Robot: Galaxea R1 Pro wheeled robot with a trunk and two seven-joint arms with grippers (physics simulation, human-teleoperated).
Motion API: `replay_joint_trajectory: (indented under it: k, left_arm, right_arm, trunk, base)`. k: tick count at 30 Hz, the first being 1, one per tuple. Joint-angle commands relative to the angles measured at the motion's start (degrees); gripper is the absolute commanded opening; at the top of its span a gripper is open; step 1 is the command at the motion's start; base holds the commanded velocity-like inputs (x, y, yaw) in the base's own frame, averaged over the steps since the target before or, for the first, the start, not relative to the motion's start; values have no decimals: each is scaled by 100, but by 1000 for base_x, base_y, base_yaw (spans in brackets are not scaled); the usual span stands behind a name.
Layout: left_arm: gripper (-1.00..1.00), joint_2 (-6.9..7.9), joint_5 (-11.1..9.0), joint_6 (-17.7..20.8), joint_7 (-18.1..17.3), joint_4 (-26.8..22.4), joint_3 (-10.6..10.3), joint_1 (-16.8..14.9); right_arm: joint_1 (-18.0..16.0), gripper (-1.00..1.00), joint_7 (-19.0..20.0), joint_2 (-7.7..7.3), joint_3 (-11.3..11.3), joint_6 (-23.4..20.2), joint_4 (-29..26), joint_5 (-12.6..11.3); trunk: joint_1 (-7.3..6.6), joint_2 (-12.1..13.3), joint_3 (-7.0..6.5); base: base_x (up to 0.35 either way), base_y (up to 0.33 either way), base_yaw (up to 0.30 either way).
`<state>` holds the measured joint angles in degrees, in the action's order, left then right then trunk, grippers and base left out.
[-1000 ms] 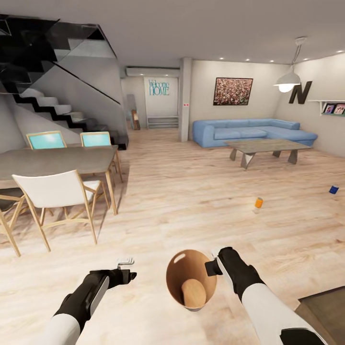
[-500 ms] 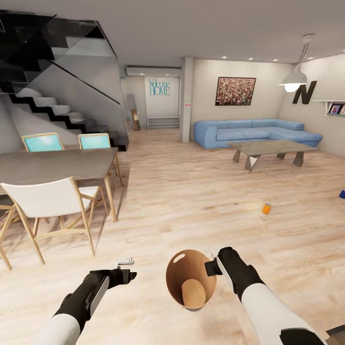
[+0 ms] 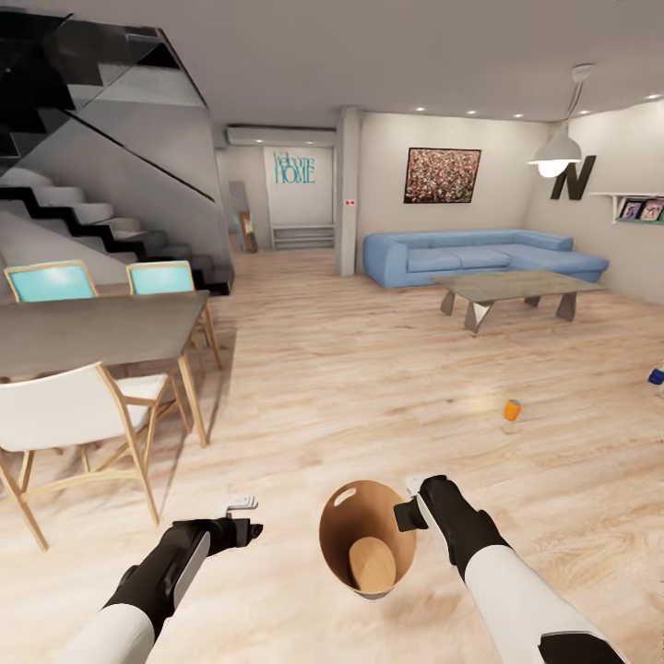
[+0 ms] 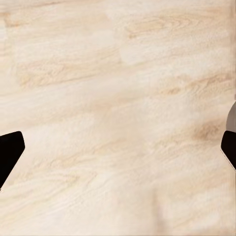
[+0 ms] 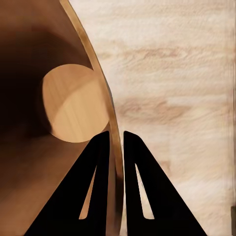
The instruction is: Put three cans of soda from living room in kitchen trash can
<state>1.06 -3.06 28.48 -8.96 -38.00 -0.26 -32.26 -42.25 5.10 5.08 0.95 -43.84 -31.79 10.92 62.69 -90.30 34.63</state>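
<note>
My right gripper (image 3: 409,513) is shut on the rim of the trash can (image 3: 367,537), held low in front of me with its brown inside facing up. In the right wrist view the two fingers (image 5: 98,187) pinch the trash can wall (image 5: 105,105) between them. My left gripper (image 3: 242,515) hangs open over the plank floor; its fingertips (image 4: 10,153) stand far apart with nothing between them. One orange soda can (image 3: 511,410) stands on the floor ahead to the right. A dark blue soda can (image 3: 656,375) sits at the right edge. The third can is out of view.
A dining table (image 3: 92,330) with white and teal chairs (image 3: 69,415) stands at the left, stairs behind it. A blue corner sofa (image 3: 470,254) and a low coffee table (image 3: 516,288) are at the far right. Wood floor stretches between me and the cans.
The whole view has shifted: the dining table has slid left and the orange can sits a little lower and more to the right. Both arms and the trash can hold the same pose.
</note>
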Motion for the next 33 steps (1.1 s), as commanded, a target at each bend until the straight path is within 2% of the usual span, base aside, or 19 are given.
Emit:
replay_joint_trajectory:
  k: [1,7,26,33]
  left_arm:
    - [100,0,1,-4,3,1,0,0]
    - [100,-5,3,-9,6,2,-2,0]
    - [100,-9,-1,-14,13,3,-11,0]
    - [100,-14,-1,-18,15,1,-17,0]
  right_arm:
    - [-2,-100,26,1,-7,-2,-3,-79]
    - [-2,-100,26,3,-7,-2,-3,-81]
    - [-2,-100,26,14,-3,-2,-3,-80]
    - [-2,-100,26,18,-6,-2,-2,-81]
  trunk:
    - [0,0,-1]
    - [0,0,-1]
    - [0,0,-1]
    - [0,0,-1]
  base:
    - [345,1,-249]
    - [345,24,-203]
    - [345,82,-14]
    - [345,80,-182]
